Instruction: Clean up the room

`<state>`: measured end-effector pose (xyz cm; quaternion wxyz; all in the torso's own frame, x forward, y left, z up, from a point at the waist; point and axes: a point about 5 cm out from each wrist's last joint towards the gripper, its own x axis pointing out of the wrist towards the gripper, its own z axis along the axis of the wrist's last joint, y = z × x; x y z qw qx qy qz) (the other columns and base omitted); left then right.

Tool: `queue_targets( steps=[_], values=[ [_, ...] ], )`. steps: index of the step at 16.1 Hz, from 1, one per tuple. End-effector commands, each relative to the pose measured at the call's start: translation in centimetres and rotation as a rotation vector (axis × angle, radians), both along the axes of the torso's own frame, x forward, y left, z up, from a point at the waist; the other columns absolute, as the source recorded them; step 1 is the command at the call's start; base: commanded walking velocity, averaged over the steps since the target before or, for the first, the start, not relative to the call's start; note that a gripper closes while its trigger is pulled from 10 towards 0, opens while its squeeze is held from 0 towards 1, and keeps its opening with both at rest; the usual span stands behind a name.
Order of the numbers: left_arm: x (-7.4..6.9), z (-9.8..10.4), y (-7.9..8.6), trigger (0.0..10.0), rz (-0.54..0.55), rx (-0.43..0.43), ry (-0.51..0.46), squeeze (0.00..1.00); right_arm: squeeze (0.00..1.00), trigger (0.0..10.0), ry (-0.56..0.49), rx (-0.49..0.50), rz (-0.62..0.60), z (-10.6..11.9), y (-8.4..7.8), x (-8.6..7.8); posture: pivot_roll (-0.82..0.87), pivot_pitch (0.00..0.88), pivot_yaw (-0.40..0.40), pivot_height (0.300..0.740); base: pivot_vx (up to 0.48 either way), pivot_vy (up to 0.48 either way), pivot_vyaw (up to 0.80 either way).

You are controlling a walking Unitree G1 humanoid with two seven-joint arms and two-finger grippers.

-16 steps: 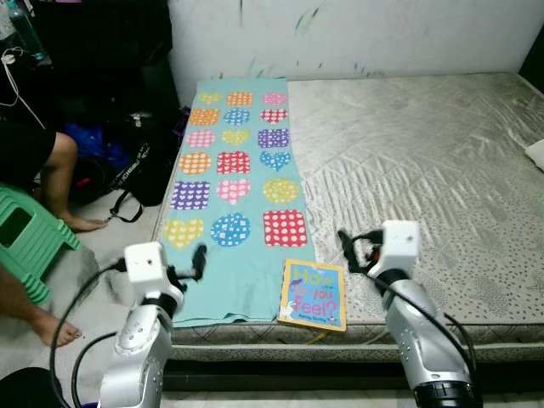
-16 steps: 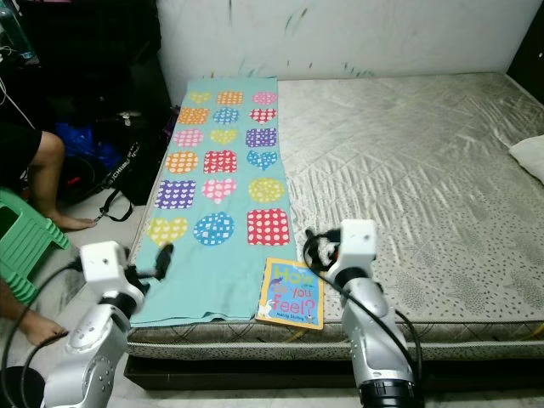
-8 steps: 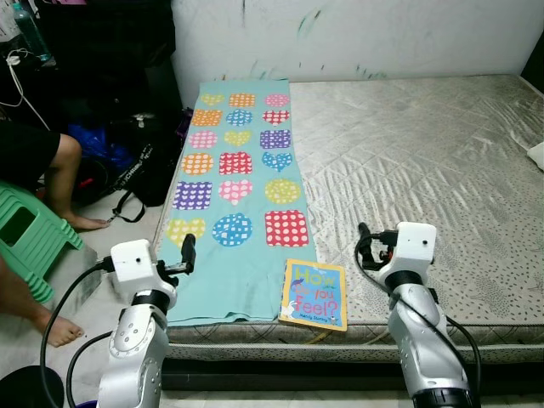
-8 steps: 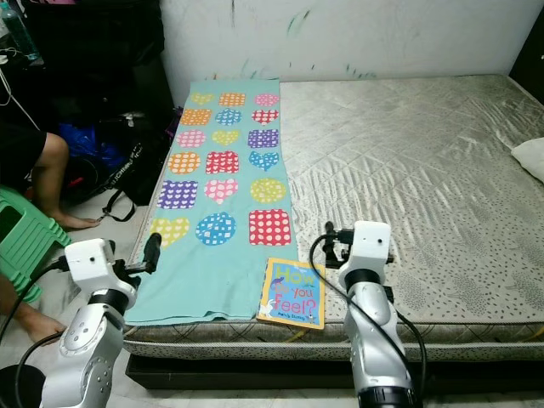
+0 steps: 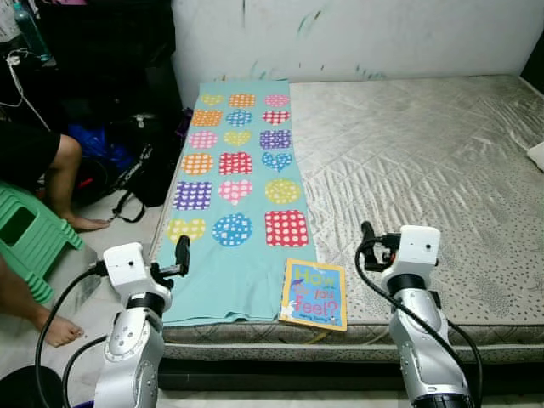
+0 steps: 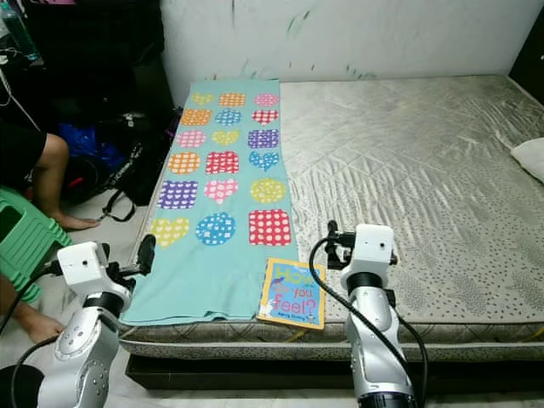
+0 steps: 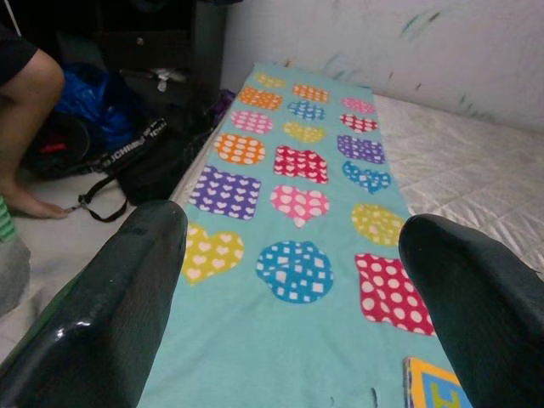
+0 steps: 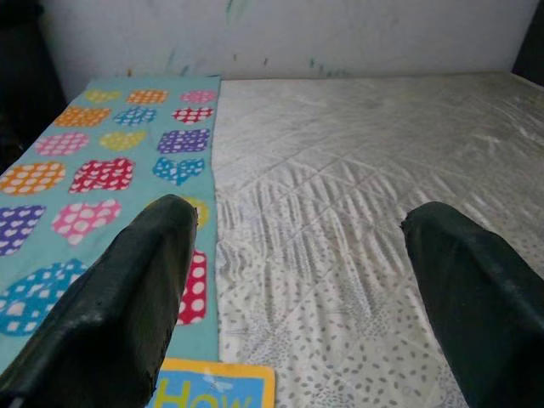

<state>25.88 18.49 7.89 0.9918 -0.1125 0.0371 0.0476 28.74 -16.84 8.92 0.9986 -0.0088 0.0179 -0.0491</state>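
A picture book [image 5: 313, 294] with a blue and yellow cover lies flat at the front edge of the mattress [image 5: 425, 161]. Right beside it is the near end of a teal cloth [image 5: 234, 183] printed with dotted hearts and squares. My left gripper [image 5: 181, 253] hovers at the cloth's front left edge, open, with nothing between its fingers [image 7: 127, 289]. My right gripper [image 5: 367, 234] is over the mattress just right of the book, also open and empty. The book's corner [image 8: 212, 387] appears in the right wrist view.
A person sits at the left on a green stool [image 5: 25, 238], with a bare leg [image 5: 59, 170] and foot on the floor. A black bag [image 5: 127, 166] lies beside the mattress. A white pillow [image 5: 535, 153] sits at the right edge. A wall stands behind.
The view has barely shifted. The left gripper has drifted left toward the cloth's edge and the right gripper slightly right. Book and cloth lie as before.
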Motion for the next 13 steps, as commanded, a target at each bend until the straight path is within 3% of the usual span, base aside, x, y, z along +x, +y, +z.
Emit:
queue_targets(
  steps=[1, 13],
  values=[
    [0.07, -0.25, 0.26, 10.0, 0.002, 0.009, 0.013, 0.00, 0.00, 10.0, 0.020, -0.016, 0.024, -0.48, 0.40, -0.01, -0.09, 0.000, 0.052, 0.740, 0.000, 0.000, 0.00],
    [0.27, -0.47, 0.16, 10.0, -0.003, 0.012, 0.028, 0.00, 0.00, 10.0, 0.037, -0.037, 0.083, -0.87, 1.11, 0.12, -0.09, 0.000, 0.052, 0.740, 0.000, 0.000, 0.00]
  ],
)
